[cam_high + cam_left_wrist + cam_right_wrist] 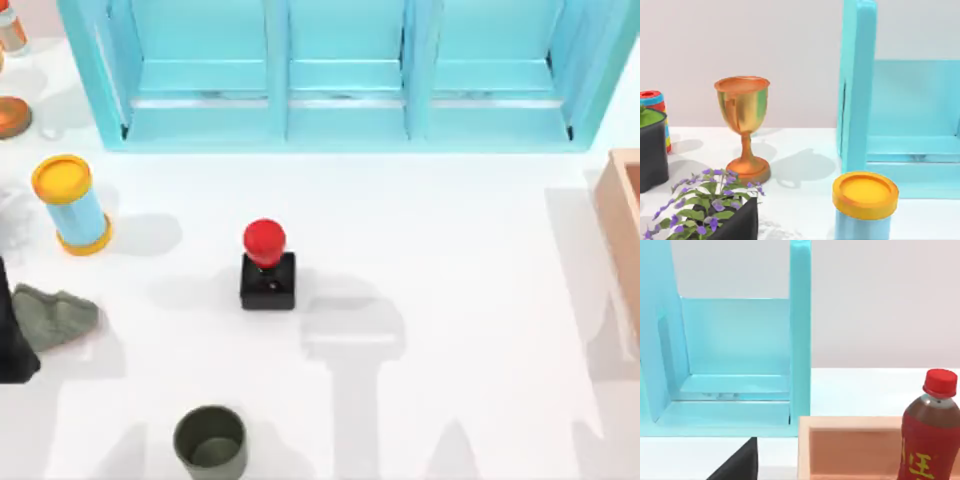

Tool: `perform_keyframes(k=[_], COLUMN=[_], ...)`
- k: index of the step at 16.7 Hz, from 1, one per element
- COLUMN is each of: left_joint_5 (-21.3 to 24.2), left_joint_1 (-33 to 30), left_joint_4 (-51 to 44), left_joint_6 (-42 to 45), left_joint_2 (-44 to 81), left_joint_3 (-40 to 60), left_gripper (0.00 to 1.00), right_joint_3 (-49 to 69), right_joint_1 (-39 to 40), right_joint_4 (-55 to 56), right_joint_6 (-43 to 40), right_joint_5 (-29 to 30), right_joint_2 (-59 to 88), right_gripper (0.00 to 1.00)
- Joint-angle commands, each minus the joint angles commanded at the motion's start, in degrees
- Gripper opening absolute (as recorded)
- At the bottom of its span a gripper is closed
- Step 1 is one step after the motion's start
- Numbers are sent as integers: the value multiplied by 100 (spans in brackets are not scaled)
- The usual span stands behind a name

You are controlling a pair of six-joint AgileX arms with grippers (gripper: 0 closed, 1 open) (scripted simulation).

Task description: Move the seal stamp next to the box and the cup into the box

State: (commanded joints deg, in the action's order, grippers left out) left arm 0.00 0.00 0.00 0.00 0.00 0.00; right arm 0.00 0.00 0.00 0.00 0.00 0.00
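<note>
The seal stamp (pixel 267 268) is seen upright mid-tabletop (pixel 450 300), the cup (pixel 211 441) nearer, the box (pixel 622 225) far right. Neither end effector's state can be told.

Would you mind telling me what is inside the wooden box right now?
A red-capped bottle stands inside the box, as seen in the right wrist view. The cup and seal stamp stand on the table.

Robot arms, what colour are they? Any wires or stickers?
Black. The left arm is a plain, dark, blocky shape at the table's left edge. A smooth black wedge in the right wrist view is likely the right arm's. No cables or markings are visible.
</note>
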Motion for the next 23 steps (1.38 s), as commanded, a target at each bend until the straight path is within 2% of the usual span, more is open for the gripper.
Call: perform_keyframes(k=[4,9,15,23], left_joint_5=[0,0,0,0], left_joint_1=[0,0,0,0], left_joint_4=[0,0,0,0], left_joint_6=[0,0,0,0], left_joint_2=[0,0,0,0], left_joint_3=[0,0,0,0], left_gripper=[100,100,100,100], right_joint_3=[124,1479,4630,9281], right_joint_1=[52,507,1580,3055], right_joint_4=[-60,-665,-1995,-4379], right_joint_6=[31,395,1131,2406], right_joint_5=[6,229,661,1201], right_joint_2=[99,1140,3463,7446], right_gripper=[100,100,100,100])
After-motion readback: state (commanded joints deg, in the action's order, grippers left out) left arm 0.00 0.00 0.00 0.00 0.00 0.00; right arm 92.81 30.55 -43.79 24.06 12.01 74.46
